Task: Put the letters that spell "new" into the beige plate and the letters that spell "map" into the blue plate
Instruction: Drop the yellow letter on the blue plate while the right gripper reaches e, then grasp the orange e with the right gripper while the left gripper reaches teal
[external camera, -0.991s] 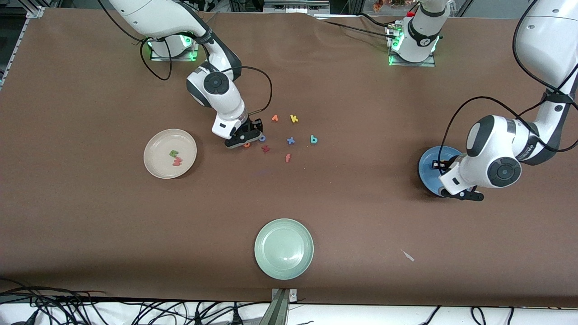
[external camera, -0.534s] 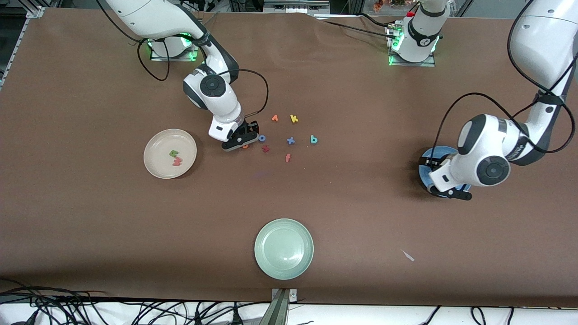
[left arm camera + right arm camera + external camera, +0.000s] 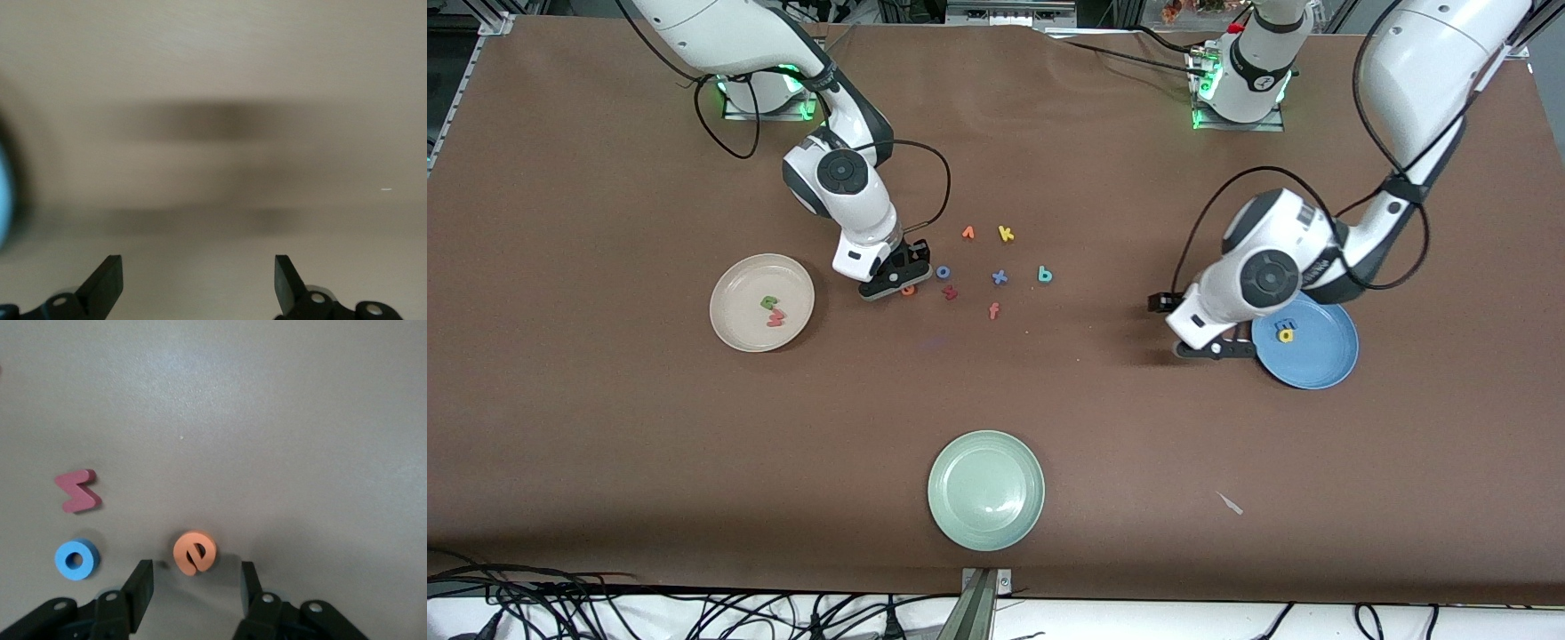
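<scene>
— From the front, where are the plates?

— The round cream-beige plate (image 3: 761,302) lies toward the right arm's end of the table (image 3: 605,427), holding the green n (image 3: 768,302) and pinkish-red w (image 3: 775,317). The round mid-blue plate (image 3: 1305,342) lies toward the left arm's end, holding the blue m (image 3: 1285,324) and yellow a (image 3: 1286,336).

— And the teal p?

— The teal p (image 3: 1045,275) lies on the table among the loose letters.

— The left wrist view?

— The left pincer (image 3: 199,283) is wide and empty over bare table.

— The right wrist view?

— The right pincer (image 3: 195,587) is half open, its fingers (image 3: 141,590) either side of the small orange e (image 3: 194,553), not touching it.
</scene>
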Robot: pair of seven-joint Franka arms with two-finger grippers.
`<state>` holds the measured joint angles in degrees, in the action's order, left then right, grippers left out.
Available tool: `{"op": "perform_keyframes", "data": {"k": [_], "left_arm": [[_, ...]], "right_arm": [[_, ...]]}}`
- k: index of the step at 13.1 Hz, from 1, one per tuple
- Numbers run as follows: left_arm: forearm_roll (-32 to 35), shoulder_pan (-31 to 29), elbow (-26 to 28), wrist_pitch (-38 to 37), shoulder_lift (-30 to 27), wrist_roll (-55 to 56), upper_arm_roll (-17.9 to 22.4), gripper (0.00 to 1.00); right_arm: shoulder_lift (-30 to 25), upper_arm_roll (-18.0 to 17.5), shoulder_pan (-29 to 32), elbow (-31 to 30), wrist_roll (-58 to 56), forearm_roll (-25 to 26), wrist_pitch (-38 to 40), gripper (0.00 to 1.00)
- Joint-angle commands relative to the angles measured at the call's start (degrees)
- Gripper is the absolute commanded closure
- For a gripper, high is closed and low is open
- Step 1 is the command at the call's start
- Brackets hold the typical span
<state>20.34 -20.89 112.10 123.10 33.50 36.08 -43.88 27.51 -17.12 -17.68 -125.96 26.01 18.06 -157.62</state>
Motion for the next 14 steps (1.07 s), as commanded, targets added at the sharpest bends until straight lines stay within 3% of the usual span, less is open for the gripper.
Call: {"op": "perform_keyframes", "data": {"k": [1, 5, 10, 14], "left_arm": [[2.1, 3.1, 3.2, 4.3, -1.3, 8.5, -1.3, 0.0], [4.8, 10.4, 4.3, 8.7, -1.2, 18.2, -1.2, 0.0], [15.3, 16.2, 4.4, 13.1, 2.2, 33.3, -1.1, 0.03], [15.4, 19.8, 2.3, 13.3, 4.6, 34.9, -0.5, 0.07]], "right_arm": [[0.5, 0.2, -0.3, 0.2, -0.1, -0.1, -1.8, 0.39], [0.6, 0.2, -0.3, 0.4, -0.8, 0.3, -1.8, 0.52], [1.1, 0.2, -0.3, 0.5, -1.1, 0.7, -2.8, 0.54], [1.8, 0.2, -0.3, 0.5, -1.2, 2.0, -4.6, 0.57]]}}
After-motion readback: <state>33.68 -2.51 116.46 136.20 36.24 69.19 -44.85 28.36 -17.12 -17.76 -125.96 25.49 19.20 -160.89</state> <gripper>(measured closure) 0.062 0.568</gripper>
